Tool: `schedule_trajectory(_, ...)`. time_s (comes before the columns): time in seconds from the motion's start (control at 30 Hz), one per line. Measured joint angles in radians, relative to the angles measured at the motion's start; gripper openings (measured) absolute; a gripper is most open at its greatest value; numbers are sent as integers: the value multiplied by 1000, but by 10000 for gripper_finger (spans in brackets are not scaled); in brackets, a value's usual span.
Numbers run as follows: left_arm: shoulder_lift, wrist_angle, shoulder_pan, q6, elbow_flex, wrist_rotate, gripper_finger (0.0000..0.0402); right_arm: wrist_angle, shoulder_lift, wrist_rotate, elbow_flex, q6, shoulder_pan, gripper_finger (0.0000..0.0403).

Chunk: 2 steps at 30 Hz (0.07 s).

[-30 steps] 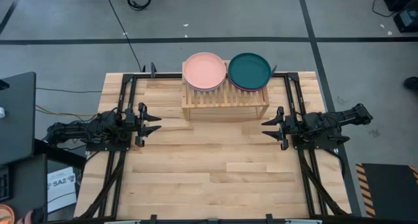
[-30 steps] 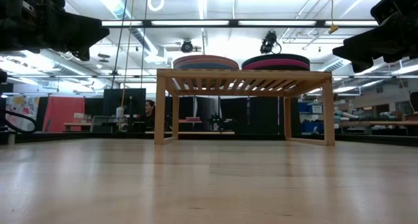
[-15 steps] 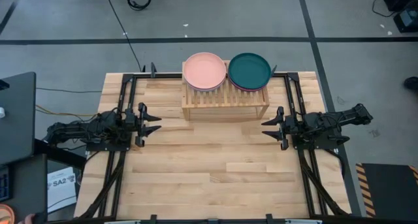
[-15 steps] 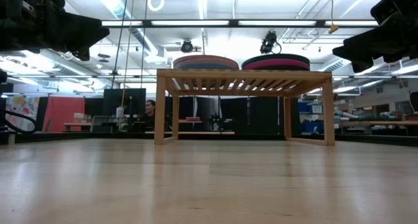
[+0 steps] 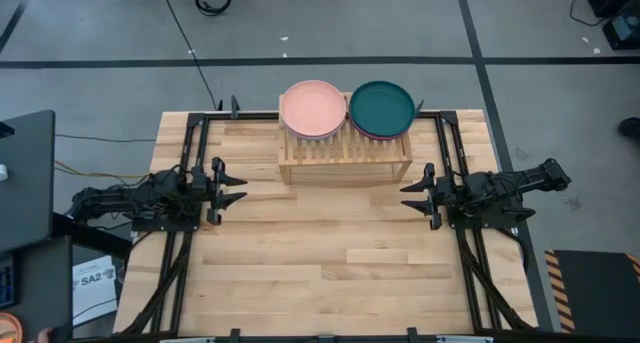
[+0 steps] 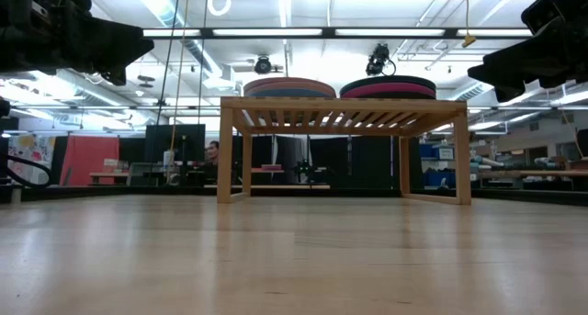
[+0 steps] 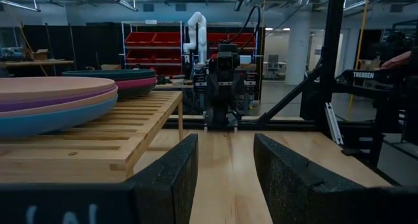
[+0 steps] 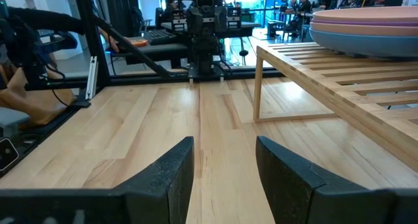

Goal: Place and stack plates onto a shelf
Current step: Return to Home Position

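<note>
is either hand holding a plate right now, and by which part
Nothing is held: the left hand and the right hand are open and empty, clear of the round matte plates on the low light-wood slatted shelf.

table (image 5: 320,258) bears shelf (image 5: 345,153); two plate stacks (image 5: 313,109) atop

Probably robotics lab, red parts bins (image 7: 150,44)

You have two flat stacks side by side on the bamboo shelf (image 5: 345,155).
Shelf's left half: peach plate (image 5: 313,108) on top, purple plate (image 7: 39,102) beneath, blue plate (image 7: 39,121) lowest. Right half: dark teal plate (image 5: 381,107) over magenta plate (image 7: 134,83).
</note>
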<state>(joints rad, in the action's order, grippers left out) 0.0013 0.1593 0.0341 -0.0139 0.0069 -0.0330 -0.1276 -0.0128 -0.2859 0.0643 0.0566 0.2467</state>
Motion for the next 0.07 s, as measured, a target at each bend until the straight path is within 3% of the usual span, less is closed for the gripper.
schedule_trajectory(0.07,0,0,0,0,0,0,155,0,0,0,0,0,0,170)
